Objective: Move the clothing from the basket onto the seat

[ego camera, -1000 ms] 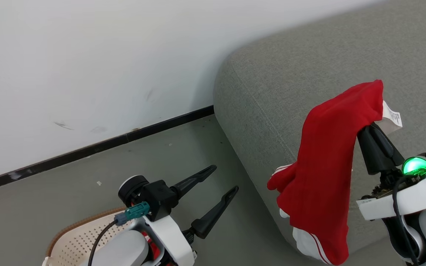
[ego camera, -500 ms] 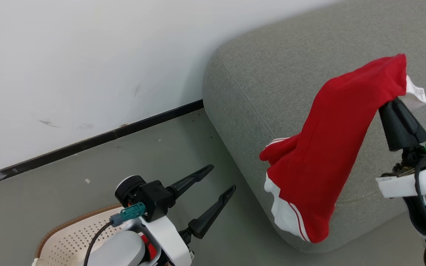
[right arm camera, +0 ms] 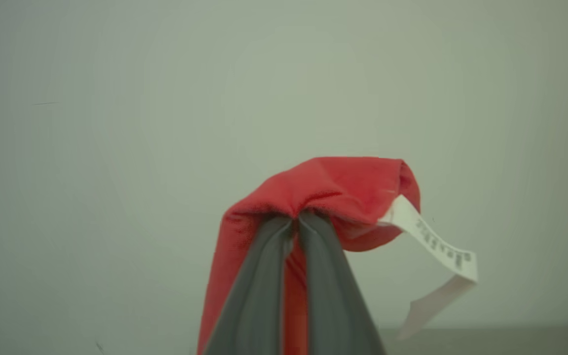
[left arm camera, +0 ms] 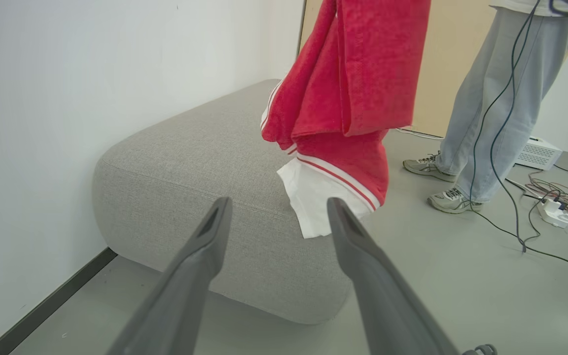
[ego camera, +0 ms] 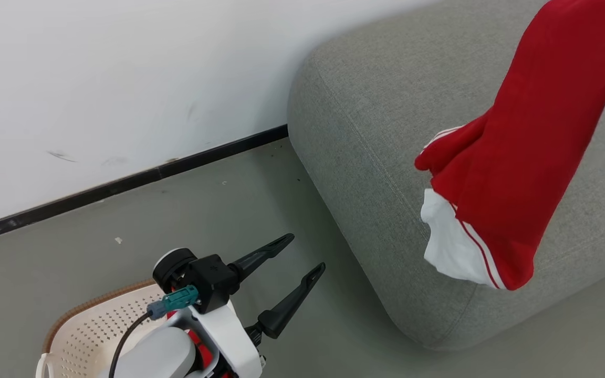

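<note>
Right hand (right arm camera: 296,220) clamped on red clothing (right arm camera: 348,187); white label (right arm camera: 439,246) dangling, dark print unreadable. Left hand (ego camera: 305,252) spread, empty.

1 red garment (ego camera: 523,157) hangs over grey sofa (ego camera: 365,105) edge; left gripper (ego camera: 307,252) spread wide beside cream basket (ego camera: 87,325).

Bright, even light; right wrist view soft, hazy

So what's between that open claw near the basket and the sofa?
Just bare grey floor. In the head view, nothing lies in the gap between the left claw and the sofa.
</note>
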